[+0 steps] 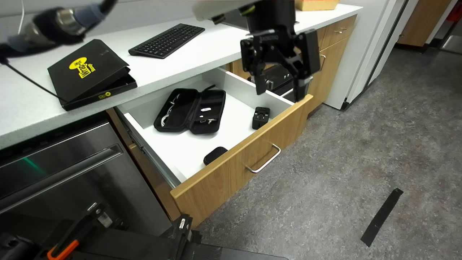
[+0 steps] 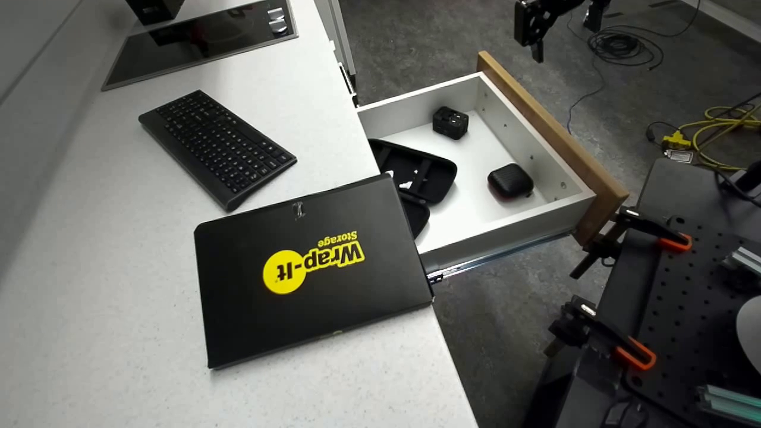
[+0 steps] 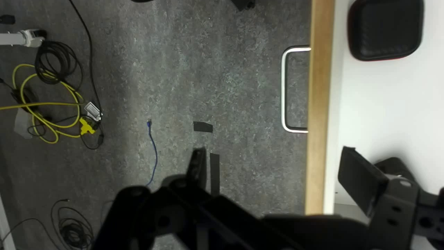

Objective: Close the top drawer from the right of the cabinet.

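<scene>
The top drawer stands pulled far out of the cabinet. Its wooden front (image 1: 238, 162) carries a silver handle (image 1: 265, 160); the front also shows in an exterior view (image 2: 553, 122) and the wrist view (image 3: 319, 104). My gripper (image 1: 280, 93) is open and empty, above the far end of the drawer front. It shows partly at the top of an exterior view (image 2: 566, 35). In the wrist view my gripper (image 3: 274, 152) has the front's top edge between its spread fingers, one over the floor side, one over the drawer inside. It appears apart from the drawer.
The drawer holds an open black case (image 1: 191, 110), a black adapter block (image 1: 261, 117) and a small rounded case (image 2: 510, 181). A black box (image 2: 309, 267) and a keyboard (image 2: 217, 145) lie on the counter. A dishwasher (image 1: 72, 173) and the clamped robot base (image 2: 689, 297) stand nearby.
</scene>
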Available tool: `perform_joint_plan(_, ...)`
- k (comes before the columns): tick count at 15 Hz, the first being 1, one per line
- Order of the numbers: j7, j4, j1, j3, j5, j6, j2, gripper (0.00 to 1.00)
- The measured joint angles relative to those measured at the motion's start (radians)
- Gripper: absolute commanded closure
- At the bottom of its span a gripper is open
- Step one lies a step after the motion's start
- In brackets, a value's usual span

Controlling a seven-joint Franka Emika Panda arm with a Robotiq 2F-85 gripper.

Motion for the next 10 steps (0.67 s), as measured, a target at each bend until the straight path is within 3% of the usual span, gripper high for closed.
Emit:
perform_joint_plan(5,0.111,0.038,-0.017,-0.092,-0.041,0.094,0.157,0.00)
perform_joint_plan(10,0.223,0.165,-0.015,-0.140,-0.023,0.140,0.392,0.00)
